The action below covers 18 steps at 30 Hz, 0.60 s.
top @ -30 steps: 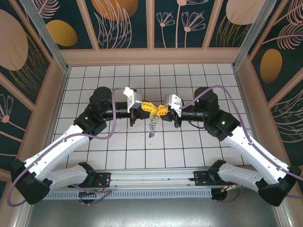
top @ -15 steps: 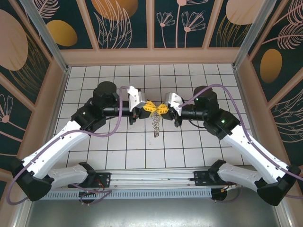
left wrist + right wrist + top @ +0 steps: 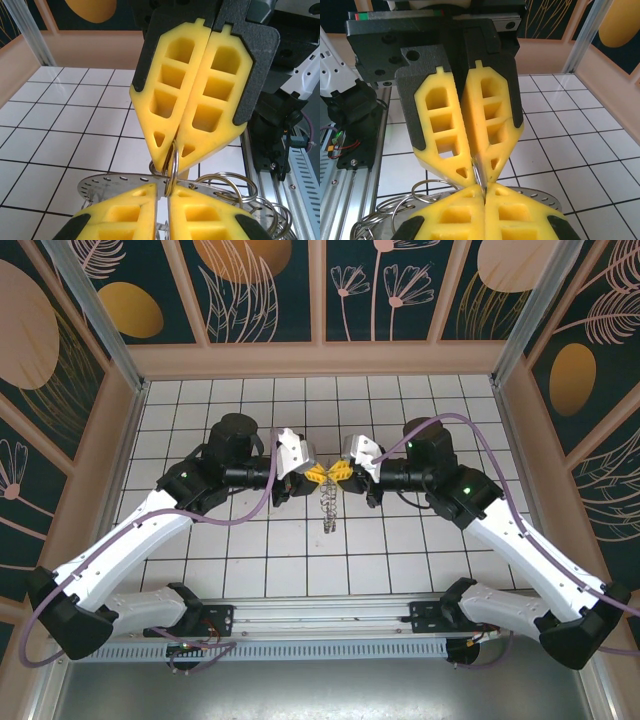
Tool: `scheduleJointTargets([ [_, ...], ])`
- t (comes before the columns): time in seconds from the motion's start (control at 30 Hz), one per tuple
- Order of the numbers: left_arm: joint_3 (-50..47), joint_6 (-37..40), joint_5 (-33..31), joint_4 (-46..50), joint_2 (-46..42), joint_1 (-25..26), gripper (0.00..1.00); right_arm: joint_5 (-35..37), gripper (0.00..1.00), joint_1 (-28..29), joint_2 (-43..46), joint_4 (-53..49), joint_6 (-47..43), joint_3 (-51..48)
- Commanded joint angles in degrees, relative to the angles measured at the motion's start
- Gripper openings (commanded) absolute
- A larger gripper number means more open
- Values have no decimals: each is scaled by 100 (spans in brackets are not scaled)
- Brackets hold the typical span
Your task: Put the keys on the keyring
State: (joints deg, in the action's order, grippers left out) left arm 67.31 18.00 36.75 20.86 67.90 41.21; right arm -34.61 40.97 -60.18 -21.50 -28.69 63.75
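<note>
Top external view is showing us the left arm's yellow fingers (image 3: pixel 317 474) and the right arm's yellow fingers (image 3: pixel 340 472) meeting tip to tip over the white tiled desk (image 3: pixel 400 540). The right pair is squeezing shut on one thin silvery wire loop (image 3: pixel 171 165), and the left pair is opening slightly.

The keyring (image 3: pixel 328 508), a flat grey metal ring with little holes and a bunch of silvery wire loops, is hanging just under the fingers. We are not able to tell if its lowest loops are touching the desk.

We are thinking the step in hand is opening that loop so a key can slide on. Next, we are guessing, the fingers are needing a tiny, careful twist apart without letting go.
</note>
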Motion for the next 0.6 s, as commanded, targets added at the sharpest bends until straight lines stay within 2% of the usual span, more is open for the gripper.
scheduleJointTargets([
  [0.0,160,94,25,-47,39,-26,14,-151,0,7,-56,-94,-161,286],
  [0.3,296,119,-45,139,27,-26,19,127,0,60,-186,-311,-295,367],
  [0.57,331,175,-95,198,165,-28,15,62,0,87,-177,-285,-300,384],
])
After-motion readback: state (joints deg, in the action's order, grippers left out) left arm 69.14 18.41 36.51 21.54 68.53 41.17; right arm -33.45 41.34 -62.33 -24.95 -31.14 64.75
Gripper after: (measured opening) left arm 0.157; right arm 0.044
